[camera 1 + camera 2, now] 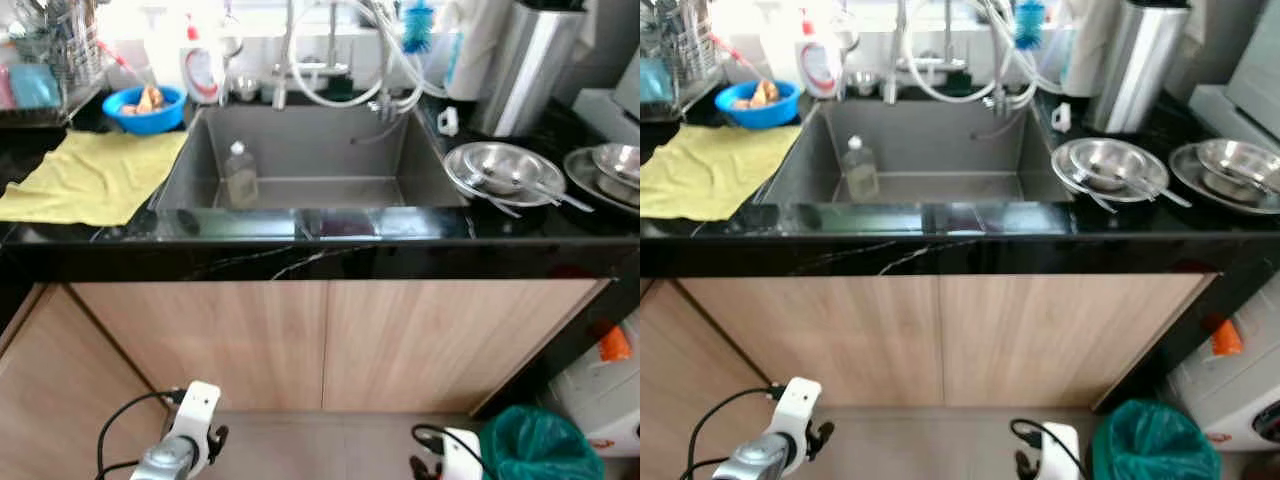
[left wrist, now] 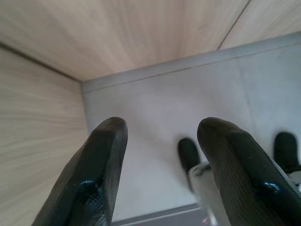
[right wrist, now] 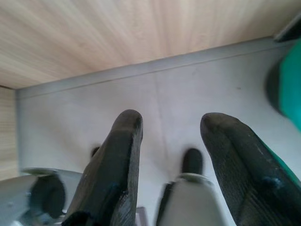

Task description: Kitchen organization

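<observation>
We stand before a black tabletop (image 1: 300,262) with pale wood cabinet doors (image 1: 330,345) below it and a grey tiled floor (image 2: 155,117) at our feet. Set into the tabletop is a deep steel sink (image 1: 300,150), and inside it, toward the left, a small clear bottle (image 1: 240,175) stands upright. At the far rim of the sink rises the tap (image 1: 285,60) with looped white hoses.

On the left of the tabletop lies a yellow cloth (image 1: 90,175), and beyond it sit a blue bowl (image 1: 145,108) and a white detergent bottle (image 1: 203,65). A dish rack (image 1: 45,55) stands in the far left corner. To the right of the sink we see a steel plate (image 1: 500,170) with cutlery laid across it, and further right more steel bowls (image 1: 610,170). A tall steel canister (image 1: 525,65) stands far right. Low at the right, a green bag (image 1: 540,445) lines a bin on the floor.

Our arms hang low in front of the cabinet. Our left gripper (image 2: 160,165) has its two black fingers (image 2: 101,169) spread wide apart, holding and touching nothing, with floor below. Our right gripper (image 3: 171,160) is likewise spread wide and empty, with the green bag just beside it.
</observation>
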`<state>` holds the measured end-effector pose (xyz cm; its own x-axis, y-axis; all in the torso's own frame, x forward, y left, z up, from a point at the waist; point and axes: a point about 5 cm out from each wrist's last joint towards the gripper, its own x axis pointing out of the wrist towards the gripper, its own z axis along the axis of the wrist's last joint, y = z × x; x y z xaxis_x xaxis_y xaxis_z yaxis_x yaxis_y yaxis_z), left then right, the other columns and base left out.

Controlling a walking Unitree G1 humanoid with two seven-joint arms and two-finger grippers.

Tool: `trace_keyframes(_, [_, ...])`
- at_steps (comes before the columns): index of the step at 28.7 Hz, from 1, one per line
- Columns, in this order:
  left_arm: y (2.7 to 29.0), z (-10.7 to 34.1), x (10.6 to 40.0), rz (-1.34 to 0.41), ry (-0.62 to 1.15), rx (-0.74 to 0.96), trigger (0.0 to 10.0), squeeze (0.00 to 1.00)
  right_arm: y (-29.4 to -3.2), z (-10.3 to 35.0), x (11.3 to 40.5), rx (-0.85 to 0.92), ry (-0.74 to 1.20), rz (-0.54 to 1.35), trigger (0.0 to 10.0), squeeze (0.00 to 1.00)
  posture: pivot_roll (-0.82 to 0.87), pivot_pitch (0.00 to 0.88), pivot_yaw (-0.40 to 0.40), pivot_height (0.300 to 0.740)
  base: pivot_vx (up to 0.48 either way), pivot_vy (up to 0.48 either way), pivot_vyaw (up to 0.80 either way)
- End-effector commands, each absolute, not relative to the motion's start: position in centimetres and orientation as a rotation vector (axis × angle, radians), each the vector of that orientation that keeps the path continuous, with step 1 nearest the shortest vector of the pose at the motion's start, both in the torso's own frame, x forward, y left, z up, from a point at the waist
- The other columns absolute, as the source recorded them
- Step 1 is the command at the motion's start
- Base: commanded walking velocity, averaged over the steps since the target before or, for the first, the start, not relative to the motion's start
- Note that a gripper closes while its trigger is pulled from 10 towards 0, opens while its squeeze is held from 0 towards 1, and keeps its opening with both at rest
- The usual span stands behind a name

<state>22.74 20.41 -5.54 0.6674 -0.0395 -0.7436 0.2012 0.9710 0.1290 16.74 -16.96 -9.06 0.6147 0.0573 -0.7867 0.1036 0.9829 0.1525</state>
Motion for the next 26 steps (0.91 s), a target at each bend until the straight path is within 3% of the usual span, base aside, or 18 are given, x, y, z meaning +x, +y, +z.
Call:
trace_keyframes(1, [20.13, -5.50, 22.88, -0.148, 0.826, 0.218, 10.0, 0.00, -17.65, -9.08, 16.55, 0.181, 0.913, -0.047, 10.0, 0.00, 0.05, 0.000, 0.008, 0.740, 0.000, 0.000, 0.00])
trace_keyframes(18, [19.83, -5.59, 22.80, -0.168, 0.830, 0.216, 10.0, 0.00, -17.71, -9.08, 16.57, 0.145, 0.922, -0.025, 10.0, 0.00, 0.05, 0.000, 0.007, 0.740, 0.029, 0.000, 0.00])
trace_keyframes(26, [19.92, -5.71, 22.60, -0.168, 0.837, 0.219, 10.0, 0.00, -17.71, -9.11, 16.53, 0.160, 0.922, -0.041, 10.0, 0.00, 0.05, 0.000, 0.008, 0.740, 0.250, 0.000, 0.53])
